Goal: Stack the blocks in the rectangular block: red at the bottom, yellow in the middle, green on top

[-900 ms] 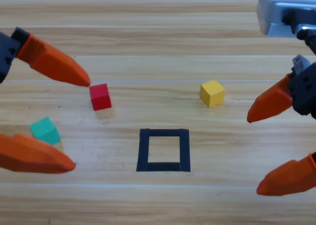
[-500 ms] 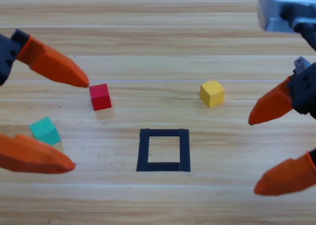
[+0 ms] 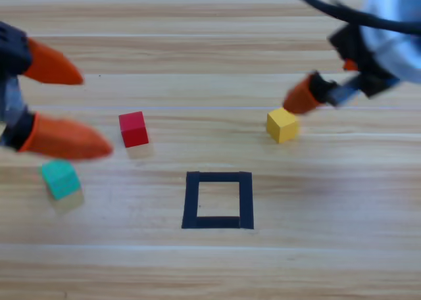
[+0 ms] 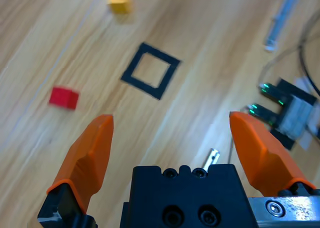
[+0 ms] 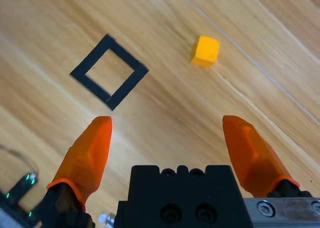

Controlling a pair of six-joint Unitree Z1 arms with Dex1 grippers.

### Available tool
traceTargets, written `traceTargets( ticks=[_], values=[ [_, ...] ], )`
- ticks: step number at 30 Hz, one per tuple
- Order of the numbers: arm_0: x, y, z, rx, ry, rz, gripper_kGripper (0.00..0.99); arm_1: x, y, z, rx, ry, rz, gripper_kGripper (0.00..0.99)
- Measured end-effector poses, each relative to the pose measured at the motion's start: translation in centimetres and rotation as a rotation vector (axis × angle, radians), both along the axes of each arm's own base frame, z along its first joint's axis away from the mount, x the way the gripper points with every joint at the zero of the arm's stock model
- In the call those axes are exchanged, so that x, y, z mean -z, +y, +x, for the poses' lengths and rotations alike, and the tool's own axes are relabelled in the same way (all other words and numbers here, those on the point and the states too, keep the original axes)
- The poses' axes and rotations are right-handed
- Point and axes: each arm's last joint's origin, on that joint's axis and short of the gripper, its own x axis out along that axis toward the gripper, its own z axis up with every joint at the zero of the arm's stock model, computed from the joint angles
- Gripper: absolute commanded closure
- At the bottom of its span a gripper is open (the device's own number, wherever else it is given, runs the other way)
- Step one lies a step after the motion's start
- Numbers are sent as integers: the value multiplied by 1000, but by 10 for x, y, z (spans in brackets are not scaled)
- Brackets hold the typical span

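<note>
Wooden planking is running across the whole scene, and on this table (image 3: 217, 274) nothing of the stacking is showing as done: the rectangular block (image 3: 218, 200), a hollow square of black tape, is lying empty toward the near middle, with all three blocks sitting singly on the bare wood. Red (image 3: 134, 129) is resting to the far left of the tape square, yellow (image 3: 283, 125) to its far right, and green (image 3: 61, 179) well off to the left, nearer than the red one. So all three placings, red first, then yellow, then green, are judged to be waiting. At the left edge the left gripper (image 3: 69, 112) is hanging with its jaws spread wide and nothing between them; red is sitting just to the right of its nearer jaw tip, apart from it, and green is lying just on the near side of that jaw, outside the gap. Its wrist view is looking down on red (image 4: 64, 97), the tape square (image 4: 150, 70) and yellow (image 4: 119, 0) from well above, none of them between the jaws. On the far right the right gripper (image 5: 167, 133) is also standing wide and empty in its own wrist view, with yellow (image 5: 205, 51) out ahead of the jaws and the tape square (image 5: 109, 71) off to one side; from above, one orange tip is hovering close beside yellow on its far right side, though whether it is touching cannot be told.
</note>
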Motion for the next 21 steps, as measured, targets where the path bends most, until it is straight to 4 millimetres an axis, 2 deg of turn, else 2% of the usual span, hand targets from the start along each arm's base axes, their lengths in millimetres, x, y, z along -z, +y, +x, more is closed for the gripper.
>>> traceTargets(
  ticks=[3,5,11,17,21],
  values=[
    [2,4,5,-184,1,-14,0,11,15,22,75,-29,-39,14],
    [2,5,7,-277,2,-32,0,25,24,38,125,-6,-51,14],
    [7,13,11,-572,32,-94,19,53,33,76,201,25,-91,14],
    [11,22,12,-695,68,-82,16,91,46,112,253,64,-137,14],
    [11,32,18,-849,81,-137,16,109,51,134,282,96,-134,27]
  ],
)
